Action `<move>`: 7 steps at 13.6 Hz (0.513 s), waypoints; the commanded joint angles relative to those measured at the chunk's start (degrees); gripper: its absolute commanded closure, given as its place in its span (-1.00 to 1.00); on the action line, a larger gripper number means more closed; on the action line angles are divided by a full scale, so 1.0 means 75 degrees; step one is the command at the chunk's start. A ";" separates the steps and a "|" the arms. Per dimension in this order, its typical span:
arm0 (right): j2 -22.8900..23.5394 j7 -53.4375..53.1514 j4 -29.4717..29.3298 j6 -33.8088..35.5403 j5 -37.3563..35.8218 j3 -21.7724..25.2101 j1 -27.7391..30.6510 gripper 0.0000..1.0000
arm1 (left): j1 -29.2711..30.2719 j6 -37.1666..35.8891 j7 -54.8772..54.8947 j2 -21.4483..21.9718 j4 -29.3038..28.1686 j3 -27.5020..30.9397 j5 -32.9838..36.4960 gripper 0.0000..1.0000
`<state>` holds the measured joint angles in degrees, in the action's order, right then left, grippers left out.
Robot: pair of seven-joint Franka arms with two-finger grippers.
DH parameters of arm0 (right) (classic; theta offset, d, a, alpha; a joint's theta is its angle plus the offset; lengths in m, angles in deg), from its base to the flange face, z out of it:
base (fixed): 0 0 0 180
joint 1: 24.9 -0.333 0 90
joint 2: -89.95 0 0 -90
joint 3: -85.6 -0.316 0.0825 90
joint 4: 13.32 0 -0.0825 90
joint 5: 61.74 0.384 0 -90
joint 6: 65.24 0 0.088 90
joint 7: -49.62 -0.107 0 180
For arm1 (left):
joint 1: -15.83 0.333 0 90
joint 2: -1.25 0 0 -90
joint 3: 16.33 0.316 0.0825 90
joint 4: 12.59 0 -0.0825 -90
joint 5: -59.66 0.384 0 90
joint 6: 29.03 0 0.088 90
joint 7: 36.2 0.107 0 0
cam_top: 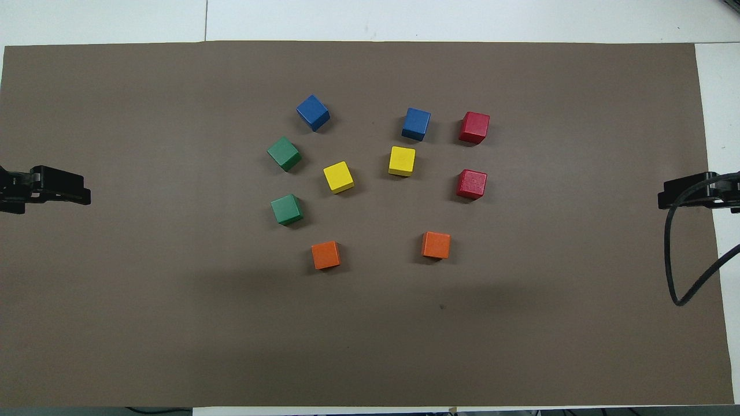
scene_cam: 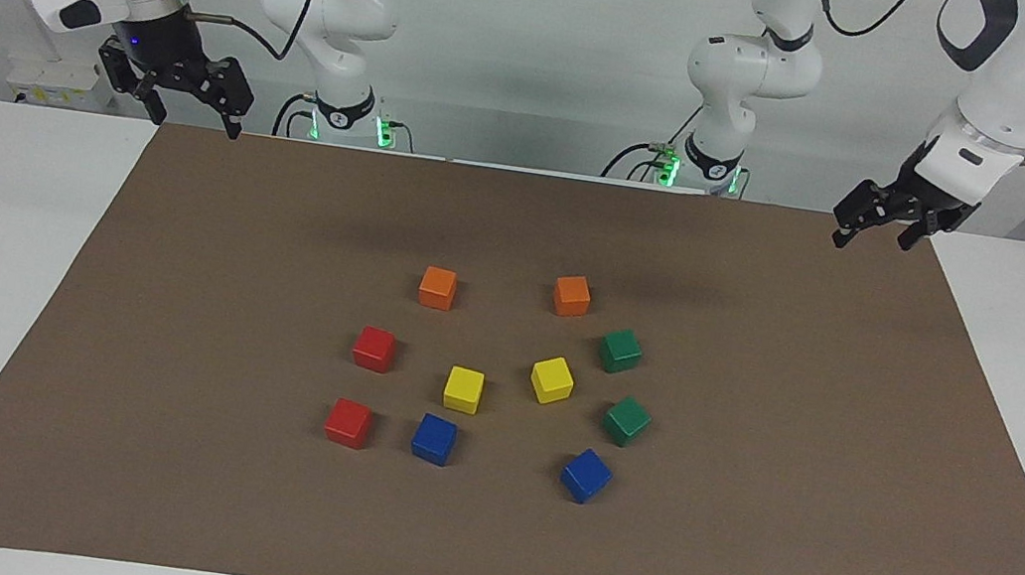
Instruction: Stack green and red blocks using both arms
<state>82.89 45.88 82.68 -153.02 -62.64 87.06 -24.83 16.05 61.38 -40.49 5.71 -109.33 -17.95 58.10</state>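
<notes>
1. The two green blocks, one (scene_cam: pixel 621 351) nearer the robots and one (scene_cam: pixel 626 421) farther from them, lie toward the left arm's end of the cluster. The left gripper (scene_cam: pixel 878 226) hangs over the mat's edge at that end, so it looks the closer arm for them.
2. The two red blocks, one (scene_cam: pixel 374 348) nearer the robots and one (scene_cam: pixel 349 423) farther, lie toward the right arm's end. The right gripper (scene_cam: pixel 194 107) hangs over the mat's edge there.
3. Both grippers stand spread and hold nothing. Each is up in the air and well apart from every cube.
4. All four task cubes sit flat and separate on the brown mat (scene_cam: pixel 150 437); nothing is stacked yet. Being cubes, they have no long axis, though the green ones are turned a little askew.
5. Orange cubes (scene_cam: pixel 437 287), yellow cubes (scene_cam: pixel 463 389) and blue cubes (scene_cam: pixel 434 439) fill the middle. A yellow cube (scene_cam: pixel 552 379) sits near the greens, so I judge that approach is tighter.
</notes>
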 commanded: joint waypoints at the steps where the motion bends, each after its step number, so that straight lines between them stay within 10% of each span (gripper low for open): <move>1: -0.0126 -0.0216 0.0102 -0.0039 0.0120 -0.0042 0.0025 -1.00 | -0.0087 -0.0043 -0.0049 0.0109 -0.0062 0.0028 0.0149 -1.00; 7: -0.0137 -0.0228 0.0090 -0.0039 0.0331 -0.0077 0.0025 -1.00 | -0.0087 -0.0078 -0.0049 0.0109 -0.0062 0.0028 0.0137 -1.00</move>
<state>82.88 45.53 82.66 -153.02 -61.20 86.94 -24.83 16.05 61.36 -40.49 5.71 -109.33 -17.95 58.10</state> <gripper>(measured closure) 0.000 0.000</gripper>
